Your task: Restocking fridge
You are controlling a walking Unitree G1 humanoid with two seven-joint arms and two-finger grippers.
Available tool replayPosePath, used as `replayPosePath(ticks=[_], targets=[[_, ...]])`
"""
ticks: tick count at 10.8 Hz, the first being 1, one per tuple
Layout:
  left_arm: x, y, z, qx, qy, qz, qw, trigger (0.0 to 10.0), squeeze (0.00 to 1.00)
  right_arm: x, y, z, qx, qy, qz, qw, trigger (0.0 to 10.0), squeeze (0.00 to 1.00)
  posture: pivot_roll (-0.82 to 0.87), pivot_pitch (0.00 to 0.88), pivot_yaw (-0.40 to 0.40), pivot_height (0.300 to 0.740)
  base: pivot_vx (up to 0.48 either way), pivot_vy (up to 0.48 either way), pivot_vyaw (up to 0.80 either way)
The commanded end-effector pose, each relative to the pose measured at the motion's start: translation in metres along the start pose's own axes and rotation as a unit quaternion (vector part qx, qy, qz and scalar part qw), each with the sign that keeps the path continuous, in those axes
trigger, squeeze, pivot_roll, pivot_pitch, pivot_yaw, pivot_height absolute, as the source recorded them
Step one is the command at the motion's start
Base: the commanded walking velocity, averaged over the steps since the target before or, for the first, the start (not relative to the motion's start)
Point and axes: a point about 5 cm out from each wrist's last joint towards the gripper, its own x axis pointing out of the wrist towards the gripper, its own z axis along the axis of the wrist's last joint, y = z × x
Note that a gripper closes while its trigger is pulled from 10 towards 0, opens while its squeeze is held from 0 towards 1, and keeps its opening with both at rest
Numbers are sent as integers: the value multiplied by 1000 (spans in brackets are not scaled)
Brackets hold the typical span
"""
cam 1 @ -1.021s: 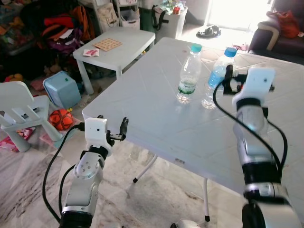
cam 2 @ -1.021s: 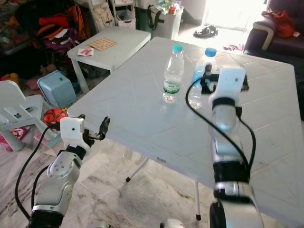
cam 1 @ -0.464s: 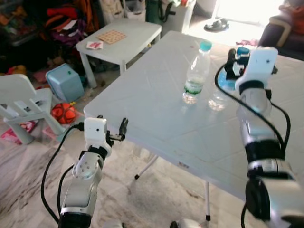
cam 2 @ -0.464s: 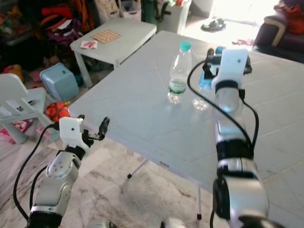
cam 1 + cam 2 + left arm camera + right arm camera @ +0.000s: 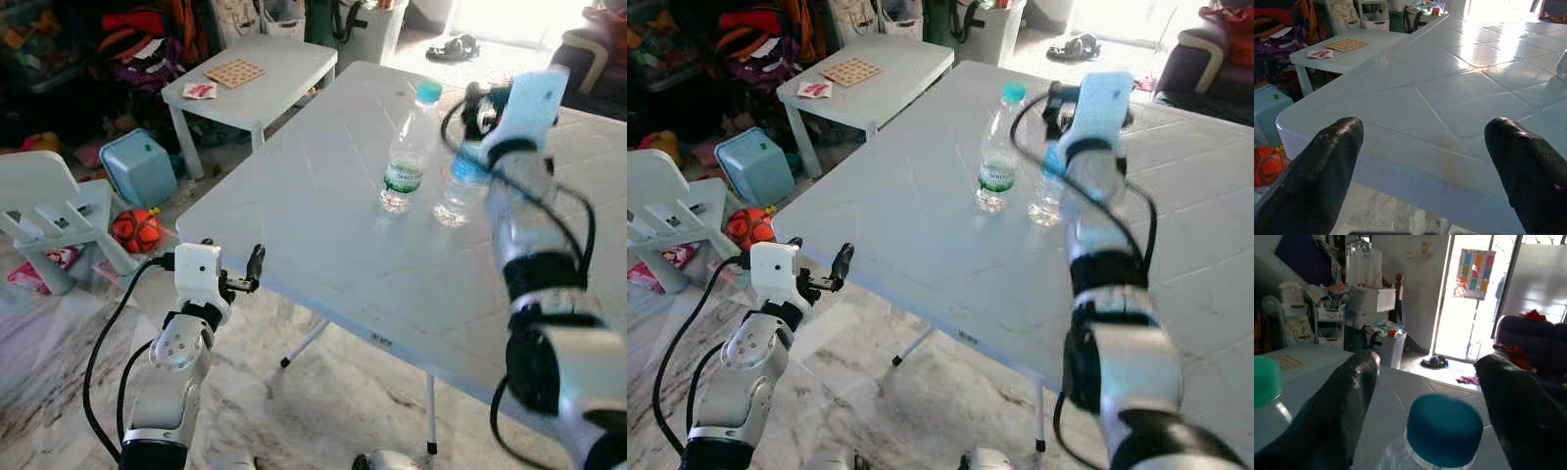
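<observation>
Your right hand, open and empty, straddles the blue cap beside the green-capped bottle: thin, slippery plastic, so probably grip the body below.

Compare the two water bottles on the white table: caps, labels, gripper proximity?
The green-capped bottle has a teal-green cap and a green-and-white label; the blue-capped bottle has a blue cap and a blue label. The right gripper, fingers open, straddles the blue cap; the green-capped bottle stands free. Both are clear, upright, side by side.
</observation>
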Motion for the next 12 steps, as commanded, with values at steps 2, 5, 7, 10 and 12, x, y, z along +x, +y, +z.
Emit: replayPosePath(ticks=[2, 5, 7, 10, 12], targets=[[-2, 2, 2, 8, 3, 0, 1000, 10000, 0, 6, -8, 4, 23, 24, -24, 999, 0, 0, 74, 56, 18, 740, 0, 0, 0], [-1, 0, 2, 9, 6, -3, 1000, 10000, 0, 4, -8, -6, 25, 45, -22, 998, 784, 0, 73, 55, 18, 740, 0, 0, 0], [0, 0, 1, 9, 6, -2, 1000, 10000, 0, 5, -8, -5, 11, 40, -14, 999, 10000, 0, 72, 52, 14, 740, 0, 0, 0], [1, 0, 1, 8, 7, -1, 1000, 10000, 0, 3, -8, -16, 28, 72, -24, 997, 10000, 0, 75, 49, 10, 740, 0, 0, 0], [2, 1, 1, 9, 9, 0, 1000, 10000, 0, 2, -10, -19, 33, 77, -20, 996, 0, 0, 74, 45, 11, 740, 0, 0, 0]])
